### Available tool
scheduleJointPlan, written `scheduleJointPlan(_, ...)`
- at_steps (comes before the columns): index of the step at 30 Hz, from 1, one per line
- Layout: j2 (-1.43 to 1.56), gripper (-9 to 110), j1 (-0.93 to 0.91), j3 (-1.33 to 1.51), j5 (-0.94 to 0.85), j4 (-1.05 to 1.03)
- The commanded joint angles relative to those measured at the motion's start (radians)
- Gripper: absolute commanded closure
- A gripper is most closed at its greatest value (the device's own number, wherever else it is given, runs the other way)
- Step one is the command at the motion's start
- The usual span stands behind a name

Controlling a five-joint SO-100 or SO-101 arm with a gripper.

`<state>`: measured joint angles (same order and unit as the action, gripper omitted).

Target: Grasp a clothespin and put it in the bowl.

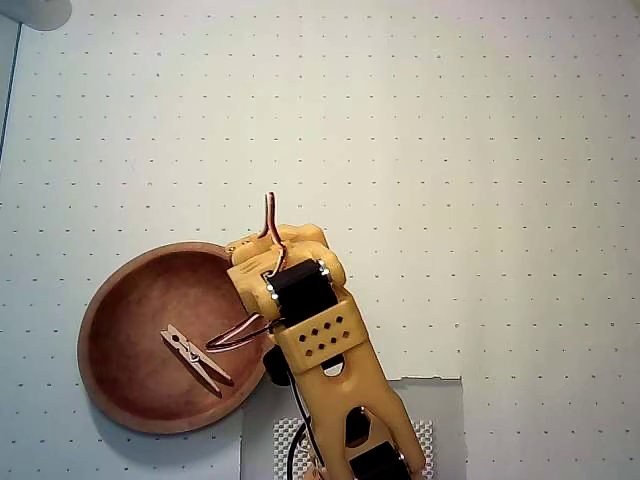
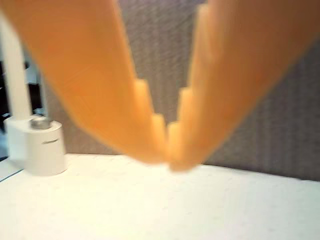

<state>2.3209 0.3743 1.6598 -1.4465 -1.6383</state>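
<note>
The clothespin (image 1: 196, 361) is lying inside the bowl (image 1: 105, 315) at lower left of the overhead view — the gripper (image 2: 167, 145) is showing its 2 fingertips pressed together, empty.

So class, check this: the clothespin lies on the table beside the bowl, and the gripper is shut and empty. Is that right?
Not quite. The clothespin lies inside the bowl, not on the table beside it; the overhead view shows it resting on the bowl's floor. The rest holds: in the wrist view the gripper is shut, fingertips together, with nothing between them.
</note>
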Motion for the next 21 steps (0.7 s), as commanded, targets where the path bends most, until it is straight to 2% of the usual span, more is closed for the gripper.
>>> scheduleJointPlan(1, 0.083, 104, -0.109, -0.015, 0.152, 0.046)
scheduleJointPlan(9, 0.184, 104, -0.233, -0.011, 0.712, 0.181)
scheduleJointPlan(12, 0.307, 104, -0.318, 0.025, 0.988, 0.253)
scheduleJointPlan(15, 0.420, 104, -0.379, 0.117, 1.154, 0.370)
scheduleJointPlan(21, 0.574, 104, -0.440, 0.414, 1.361, 0.632)
